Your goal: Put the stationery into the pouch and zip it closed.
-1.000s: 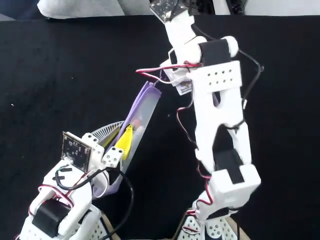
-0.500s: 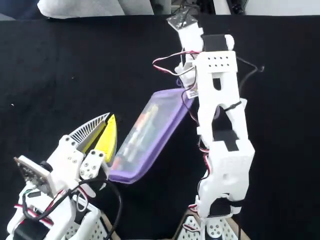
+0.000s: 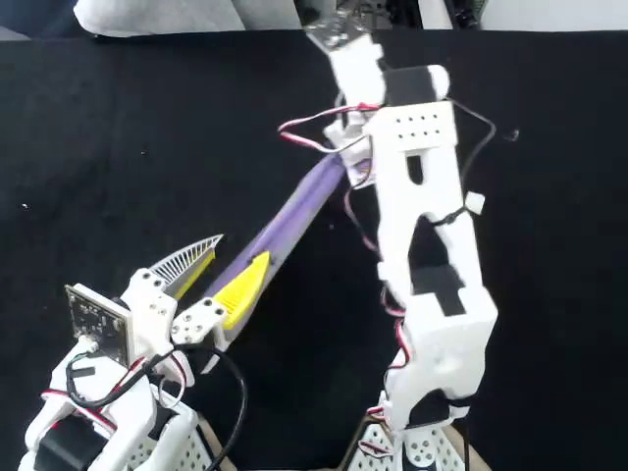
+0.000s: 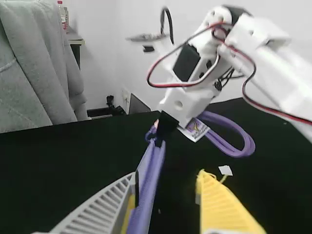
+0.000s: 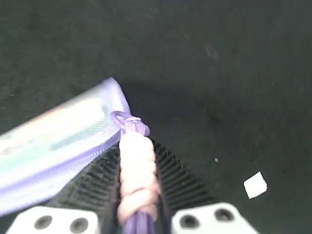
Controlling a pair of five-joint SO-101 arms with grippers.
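Observation:
The purple pouch point(image 3: 285, 221) hangs edge-on above the black table, stretched between both arms. In the right wrist view its clear side point(image 5: 53, 141) shows colourful stationery inside. My right gripper point(image 3: 343, 167) is at the pouch's far end, shut on the zipper pull point(image 5: 137, 175), a pinkish-purple cord at the pouch's corner. My left gripper point(image 3: 238, 251), with one grey ribbed finger and one yellow finger, is at the near end. The pouch's edge point(image 4: 148, 175) runs between those fingers, close to the grey one. In the left wrist view the right gripper point(image 4: 158, 131) is farther off, pinching the pouch's top end.
A purple strap loop point(image 4: 229, 141) hangs behind the right gripper. A small white scrap point(image 5: 255, 185) lies on the black table point(image 3: 118, 147). Grey cloth point(image 3: 157, 15) lies past the table's far edge. To the left and right of the arms the tabletop is bare.
The pouch has twisted from showing its broad clear side to edge-on. The left gripper has rolled with it, and the right gripper has moved down a little.

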